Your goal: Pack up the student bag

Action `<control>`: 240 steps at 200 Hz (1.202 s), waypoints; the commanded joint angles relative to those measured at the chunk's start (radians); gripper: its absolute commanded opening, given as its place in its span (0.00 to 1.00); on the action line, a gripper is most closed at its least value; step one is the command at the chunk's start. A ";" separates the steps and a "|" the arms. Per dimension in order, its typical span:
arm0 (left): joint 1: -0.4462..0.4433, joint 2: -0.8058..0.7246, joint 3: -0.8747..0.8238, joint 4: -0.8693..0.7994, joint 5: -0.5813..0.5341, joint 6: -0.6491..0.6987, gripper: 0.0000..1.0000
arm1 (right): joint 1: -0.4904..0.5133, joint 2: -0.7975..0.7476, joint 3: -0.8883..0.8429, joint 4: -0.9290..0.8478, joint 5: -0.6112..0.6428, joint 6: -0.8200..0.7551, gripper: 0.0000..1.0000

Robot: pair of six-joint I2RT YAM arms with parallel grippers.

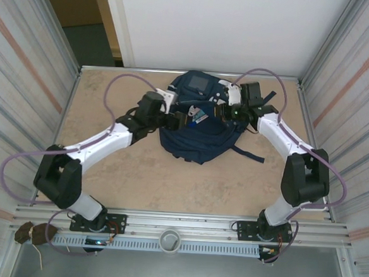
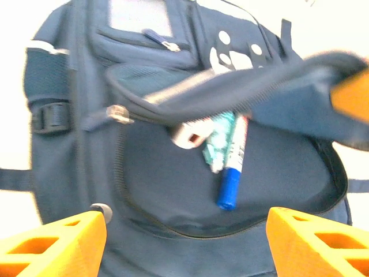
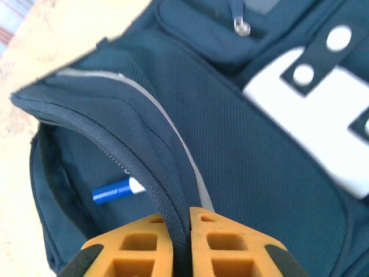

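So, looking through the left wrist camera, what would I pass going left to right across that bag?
On the student bag: side buckle → zip pull → white tube → teal packet → blue-capped marker. The last three poke out from under the lifted pocket flap.

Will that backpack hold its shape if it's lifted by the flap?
Probably not: the flap drapes and folds where the right gripper pinches it, so the bag likely sags. The marker lies loose in the open pocket and could slide.
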 commanded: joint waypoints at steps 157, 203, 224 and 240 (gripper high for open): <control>0.031 0.350 0.219 -0.129 0.128 0.026 0.71 | -0.156 0.164 -0.051 0.210 -0.074 0.367 0.59; -0.123 0.318 0.094 -0.018 0.190 -0.062 0.70 | -0.137 0.293 0.124 0.076 -0.091 0.269 0.51; -0.188 0.344 0.122 -0.008 0.206 -0.075 0.69 | -0.123 0.344 0.196 0.024 -0.114 0.223 0.49; -0.226 0.368 0.164 -0.003 0.220 -0.077 0.69 | -0.111 0.383 0.259 -0.013 -0.124 0.190 0.49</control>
